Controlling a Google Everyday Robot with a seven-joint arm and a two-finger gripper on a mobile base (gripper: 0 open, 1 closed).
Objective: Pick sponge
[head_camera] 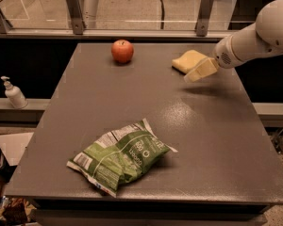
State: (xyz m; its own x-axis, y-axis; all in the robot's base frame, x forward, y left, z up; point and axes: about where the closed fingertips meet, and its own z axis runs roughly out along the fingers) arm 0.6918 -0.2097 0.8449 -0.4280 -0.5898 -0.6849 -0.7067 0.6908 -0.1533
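Note:
The sponge point(187, 60), a pale yellow foam block, lies on the dark grey table point(217, 140) near its far right edge. My gripper point(200, 71) comes in from the right on a white arm point(254, 36). It hovers just in front of and slightly right of the sponge, very close to it and overlapping its near right corner in this view. I cannot tell whether it touches the sponge.
A red apple point(122, 51) stands at the far middle of the table. A green chip bag point(118, 157) lies near the front edge. A soap dispenser point(13, 93) stands on a ledge to the left. A railing runs behind the table.

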